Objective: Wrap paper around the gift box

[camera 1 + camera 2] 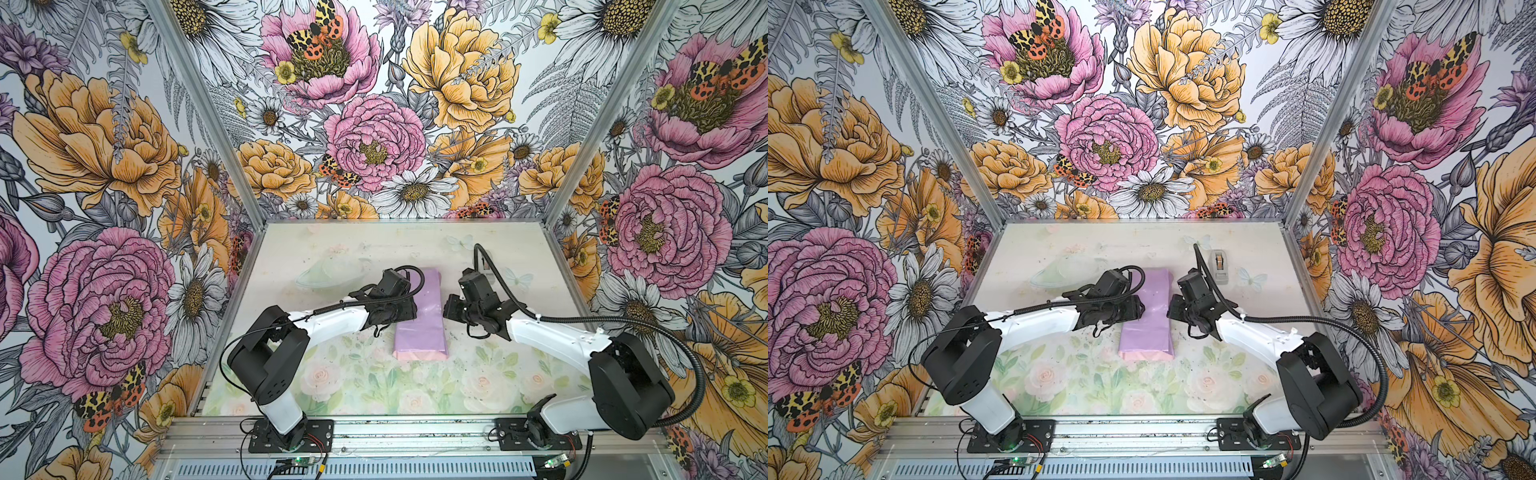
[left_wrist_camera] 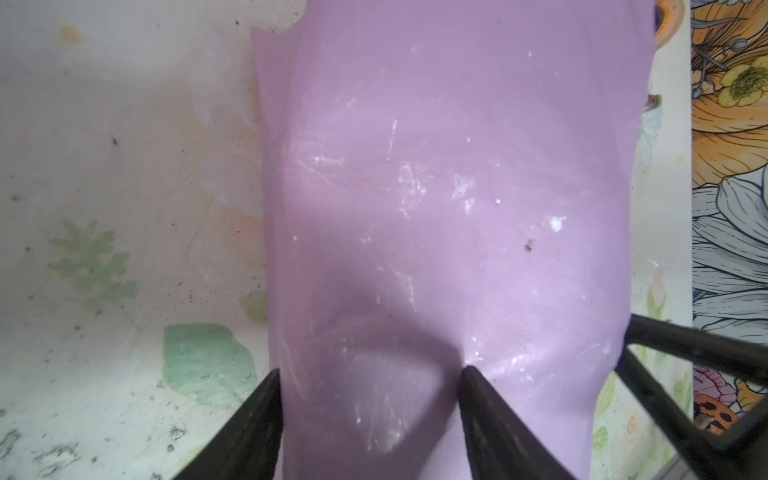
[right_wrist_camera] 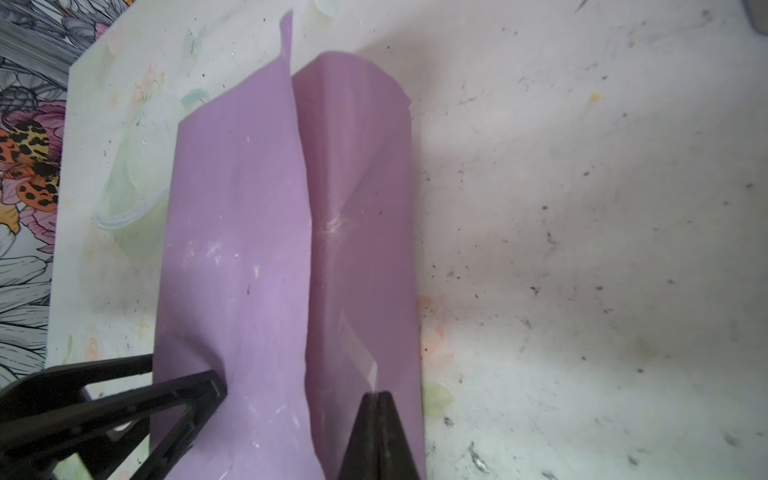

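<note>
Thin, glossy lilac paper lies folded into a long strip at the centre of the pale floral-print table, running near to far in both top views. Its pale pink underside shows along the near end. In the right wrist view two flaps meet in a lengthwise seam, with the left flap lapping over the right one.

The navy gift box is hidden in every view, so I cannot tell its exact spot.

The black left gripper is at the strip's left side with its jaws spread. One fingertip presses a dent into the left flap and the other sits just off the paper's left edge. It is clamping nothing.

The black right gripper is at the strip's right side with its jaws closed tight together, empty, and its joined tips touch the right flap.

A small grey tape dispenser stands at far right on the table, well apart from the paper, behind the right arm. Bold floral wallpaper panels enclose the table on three sides.
</note>
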`<action>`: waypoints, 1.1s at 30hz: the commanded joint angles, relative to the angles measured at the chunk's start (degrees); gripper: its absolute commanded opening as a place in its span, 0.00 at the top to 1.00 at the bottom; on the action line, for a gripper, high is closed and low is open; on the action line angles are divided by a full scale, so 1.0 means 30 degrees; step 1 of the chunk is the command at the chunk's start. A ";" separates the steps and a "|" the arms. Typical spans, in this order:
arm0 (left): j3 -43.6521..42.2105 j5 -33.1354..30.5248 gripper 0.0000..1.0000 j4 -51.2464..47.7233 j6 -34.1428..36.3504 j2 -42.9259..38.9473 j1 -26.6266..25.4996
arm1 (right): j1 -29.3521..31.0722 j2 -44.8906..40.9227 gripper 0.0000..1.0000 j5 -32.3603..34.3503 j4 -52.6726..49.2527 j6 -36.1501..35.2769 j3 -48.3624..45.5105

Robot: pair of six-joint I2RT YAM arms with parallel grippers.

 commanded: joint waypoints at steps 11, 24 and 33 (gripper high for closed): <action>0.0114 -0.0827 0.34 -0.1044 0.0668 0.0402 -0.0107 | -0.1551 0.0416 1.00 -0.9434 -0.7074 -1.2848 0.4466; 0.0172 -0.0850 0.34 -0.1145 0.0697 0.0288 -0.0057 | -0.1811 0.4755 1.00 -0.9140 -1.4040 -1.7808 0.9050; 0.0202 -0.0852 0.34 -0.1139 0.0729 0.0313 -0.0008 | -0.2056 0.6501 1.00 -0.9291 -1.5319 -1.8426 1.0698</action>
